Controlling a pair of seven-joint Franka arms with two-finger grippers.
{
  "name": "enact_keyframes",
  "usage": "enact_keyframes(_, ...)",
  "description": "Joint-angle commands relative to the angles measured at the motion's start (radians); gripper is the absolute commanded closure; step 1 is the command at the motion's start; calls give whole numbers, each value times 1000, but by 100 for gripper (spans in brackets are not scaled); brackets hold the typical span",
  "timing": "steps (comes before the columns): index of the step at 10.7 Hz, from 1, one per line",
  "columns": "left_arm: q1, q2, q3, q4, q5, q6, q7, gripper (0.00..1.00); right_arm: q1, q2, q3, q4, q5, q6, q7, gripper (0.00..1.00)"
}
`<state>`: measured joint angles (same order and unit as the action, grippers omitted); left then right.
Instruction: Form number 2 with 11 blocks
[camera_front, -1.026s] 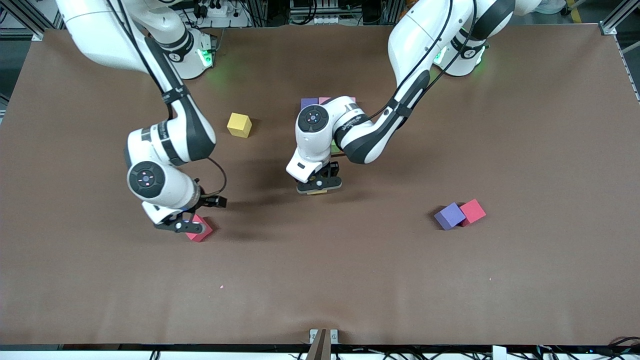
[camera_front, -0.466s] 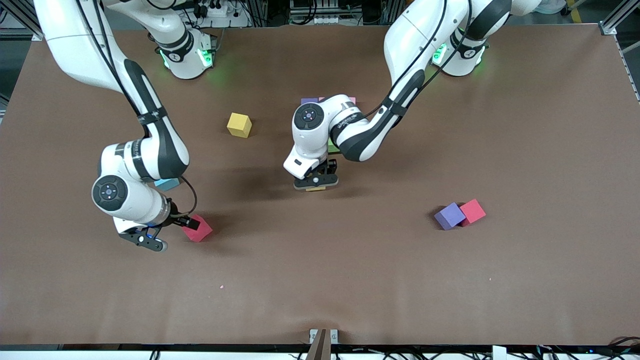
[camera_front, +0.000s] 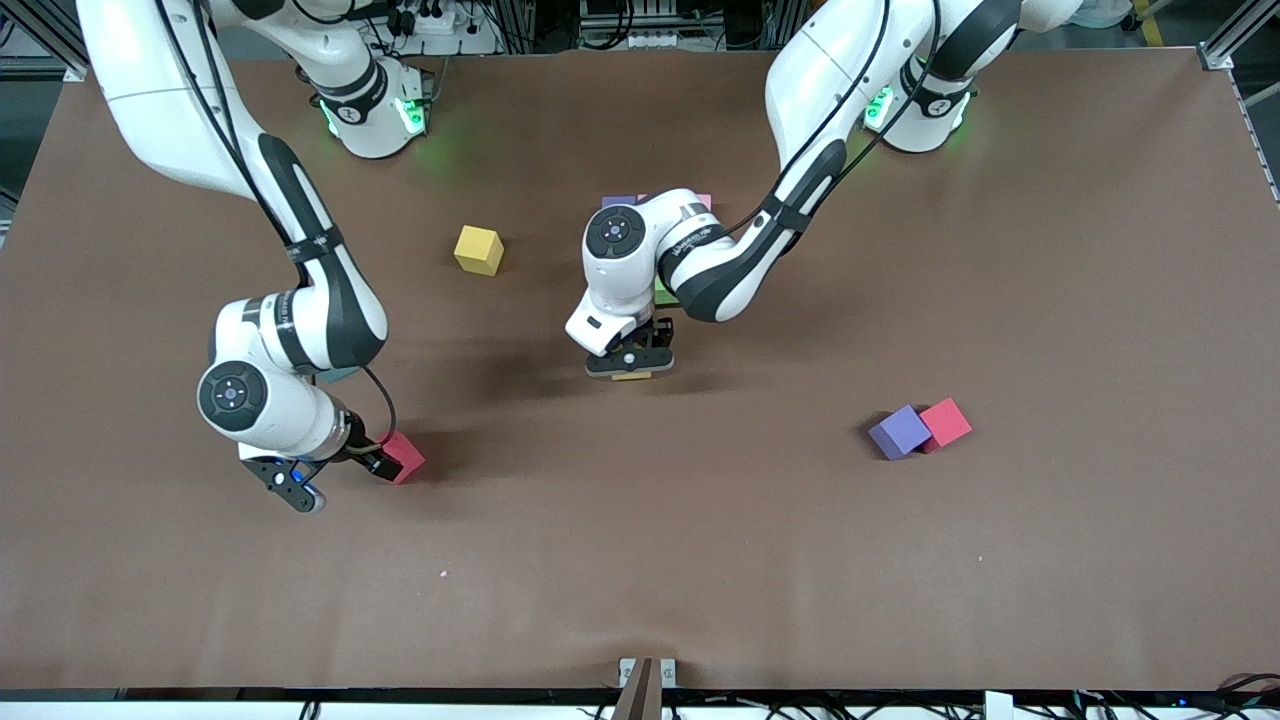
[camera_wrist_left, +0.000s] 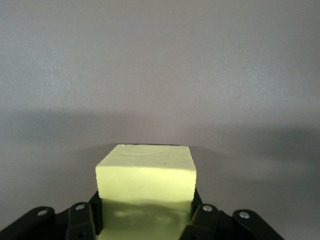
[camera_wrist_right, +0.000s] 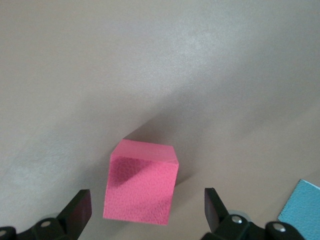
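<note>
**Yellow block held at the digit's open end; red block waits between spread fingers**

A pale yellow block (camera_wrist_left: 145, 187) is clamped in the left gripper (camera_front: 630, 366), just off the table near its middle. The partly built number 2 (camera_front: 660, 205) is largely hidden under the left arm; only purple, pink and green cubes are glimpsed at its edges, farther from the front camera than the held block. The coming placement is judged to turn on this: the row to be joined lies from the gripper toward the robots' bases, so the cube must be set down flush against it.

A red block (camera_wrist_right: 141, 187) rests on the table toward the right arm's end. In the right wrist view it is seen between the widely parted fingers of the right gripper (camera_front: 330, 480), touched by neither and turned slightly askew to them. A light blue block (camera_wrist_right: 301, 207) lies close by, mostly covered by the right arm in the front view.

Well apart are a yellow cube (camera_front: 478, 249), nearer the bases, and a purple block (camera_front: 899, 431) touching another red one (camera_front: 946, 422) toward the left arm's end.
</note>
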<state>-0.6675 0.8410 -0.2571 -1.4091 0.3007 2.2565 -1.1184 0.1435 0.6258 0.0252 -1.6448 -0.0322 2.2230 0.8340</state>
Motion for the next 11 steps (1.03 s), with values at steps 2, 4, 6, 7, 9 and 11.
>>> enact_keyframes(2, -24, 6, 9, -2, 20, -5, 9, 40, -15, 41, 9, 36, 82, -2, 30, 0)
enact_keyframes(4, -24, 6, 9, -1, 20, -5, 9, 40, -15, 55, 7, 33, 83, 24, 17, 0)
enact_keyframes(6, -24, 9, 9, -1, 21, -5, 14, 0, -16, 72, 7, 33, 71, 38, 16, 0)
enact_keyframes(7, -21, 7, 10, -1, 20, -5, 14, 0, -21, 77, 7, 31, 69, 43, 13, 0)
enact_keyframes(9, -21, -3, 10, 7, 18, -5, 9, 0, -25, 80, 6, 31, 58, 43, 2, 0)
enact_keyframes(11, -8, -60, 10, 9, 12, -6, 9, 0, -25, 83, 6, 30, 45, 44, -4, 5)
